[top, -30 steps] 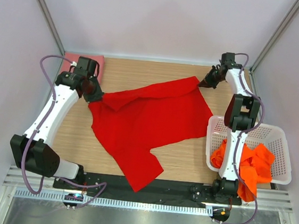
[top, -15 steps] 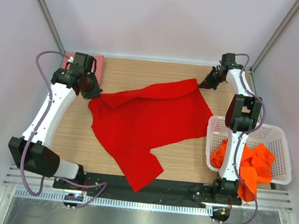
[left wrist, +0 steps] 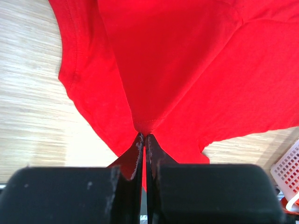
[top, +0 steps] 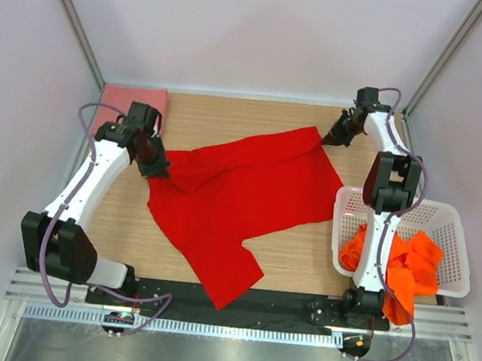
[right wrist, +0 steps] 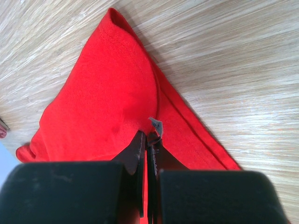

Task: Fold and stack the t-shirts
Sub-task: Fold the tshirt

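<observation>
From above, you see the red t-shirt spread crumpled across the middle of the wooden table, one sleeve trailing toward the near edge. Your left gripper sits at the shirt's left edge, clamped on the cloth there, and a loose fold of fabric runs from that point toward the far right. Your right gripper is at the shirt's far right corner, pinching it close to the back of the table. A pink t-shirt lies folded in the far left corner, apart from the red one. At the right, the white basket holds a heap of orange t-shirts that spills over its near rim. In the left wrist view, the fingers of your left gripper are pressed together on a hemmed edge of the red t-shirt, which fans away from the tips over the table, with a corner of the basket at the lower right. In the right wrist view, your right gripper is likewise closed on a pointed corner of the red t-shirt; the cloth rises in a small peak just ahead of the tips, and a small grey tag shows beside them.
</observation>
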Controlling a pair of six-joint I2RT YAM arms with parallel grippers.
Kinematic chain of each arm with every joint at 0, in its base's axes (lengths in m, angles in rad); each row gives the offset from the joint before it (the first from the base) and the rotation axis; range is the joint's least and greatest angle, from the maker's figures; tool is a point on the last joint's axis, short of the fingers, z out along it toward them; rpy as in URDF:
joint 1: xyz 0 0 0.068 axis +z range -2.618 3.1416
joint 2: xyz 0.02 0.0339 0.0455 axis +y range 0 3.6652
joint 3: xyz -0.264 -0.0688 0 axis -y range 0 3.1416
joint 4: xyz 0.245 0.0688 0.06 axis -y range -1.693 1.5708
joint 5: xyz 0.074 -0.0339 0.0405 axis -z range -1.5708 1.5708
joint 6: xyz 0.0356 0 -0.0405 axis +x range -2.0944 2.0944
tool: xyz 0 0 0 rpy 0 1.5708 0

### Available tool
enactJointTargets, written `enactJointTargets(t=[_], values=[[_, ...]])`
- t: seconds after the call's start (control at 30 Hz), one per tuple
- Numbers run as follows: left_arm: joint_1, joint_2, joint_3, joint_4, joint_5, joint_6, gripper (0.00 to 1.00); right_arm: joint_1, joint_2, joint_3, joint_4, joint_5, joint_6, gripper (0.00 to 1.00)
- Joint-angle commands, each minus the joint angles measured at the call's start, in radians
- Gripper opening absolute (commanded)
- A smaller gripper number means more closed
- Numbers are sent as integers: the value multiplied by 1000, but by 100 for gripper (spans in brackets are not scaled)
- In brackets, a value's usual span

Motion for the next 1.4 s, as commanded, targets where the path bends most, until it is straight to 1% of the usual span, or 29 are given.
enactJointTargets(t=[0.0,0.2,0.33,0.37,0.43,0.47,0.5,0.53,0.57,0.6,0.63,0.7,0.77,0.8,0.83,0.87,0.9,0.97,1.07,1.2,1.37], values=[[3,9,-11,42,47,15,0,-1,-11,0,-7,15,-13,1],[6,38,-40,40,44,18,0,-1,-6,-8,-18,29,-11,2],[4,32,-52,28,36,28,9,-1,0,2,-42,56,-17,3],[4,24,-57,21,33,28,22,-1,0,2,-46,59,-23,5],[4,-3,-61,1,6,25,41,1,-4,2,-53,75,-34,9],[4,-14,-61,-10,2,22,59,1,-9,0,-52,76,-52,11],[6,-37,-55,-13,1,22,64,1,-17,-7,-49,84,-65,15],[7,-45,-49,-10,-5,19,70,2,-37,-14,-29,91,-73,23],[13,-51,-40,-9,-22,19,82,4,-44,-17,-23,102,-85,27],[21,-45,-12,-6,-34,19,84,4,-57,-15,-13,128,-85,33],[30,-36,0,1,-42,28,85,4,-60,-14,0,130,-83,36],[88,2,31,23,-31,37,82,5,-58,-3,34,125,-86,40],[147,82,64,57,-7,59,77,10,-32,20,72,102,-94,47],[167,113,78,80,13,68,76,13,-23,46,85,93,-108,49],[170,181,115,88,34,73,75,15,-14,55,112,76,-119,52],[203,209,129,102,44,93,76,19,1,63,129,76,-129,53],[213,243,140,125,36,103,76,22,8,77,155,84,-138,54],[220,335,182,135,39,125,77,22,22,89,187,90,-143,56],[222,429,210,169,67,142,77,25,52,123,260,72,-140,58],[227,501,232,195,56,133,76,31,135,195,286,41,-139,60],[227,538,238,232,50,123,69,35,166,193,335,49,-152,60]])
